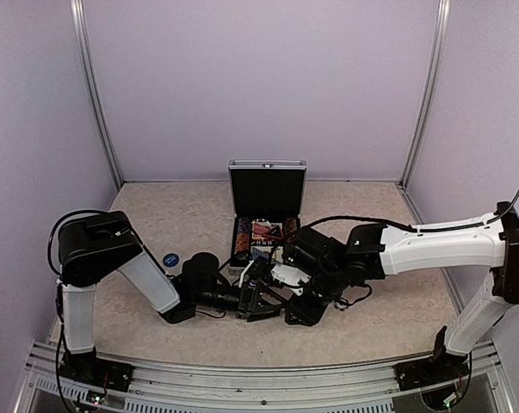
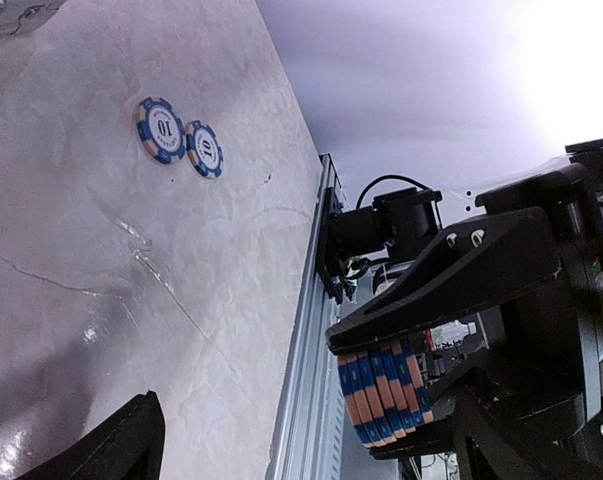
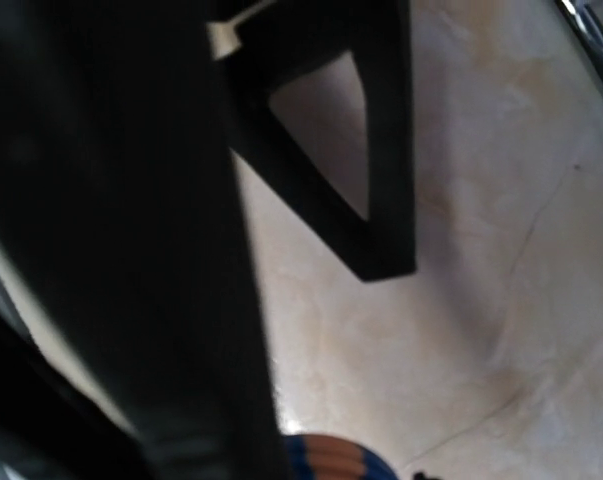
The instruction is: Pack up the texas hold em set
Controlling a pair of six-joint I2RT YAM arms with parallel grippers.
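Note:
The silver case (image 1: 267, 191) stands open at the back centre, lid upright, with chips and a card deck (image 1: 263, 234) in its black tray. In front of it my right gripper (image 1: 259, 280) is shut on a stack of blue-and-orange striped poker chips (image 2: 386, 392), which the left wrist view shows clamped between its two black fingers (image 2: 451, 275). The stack's edge also shows at the bottom of the right wrist view as poker chips (image 3: 336, 460). My left gripper (image 1: 252, 303) hovers wide open just beside that stack, holding nothing. Two blue chips (image 2: 162, 130) lie flat on the table.
A blue chip (image 1: 170, 258) lies on the marbled table left of the case. The aluminium rail (image 2: 306, 330) runs along the table's near edge. Purple walls close in the back and sides. The two arms meet closely at the table's centre front.

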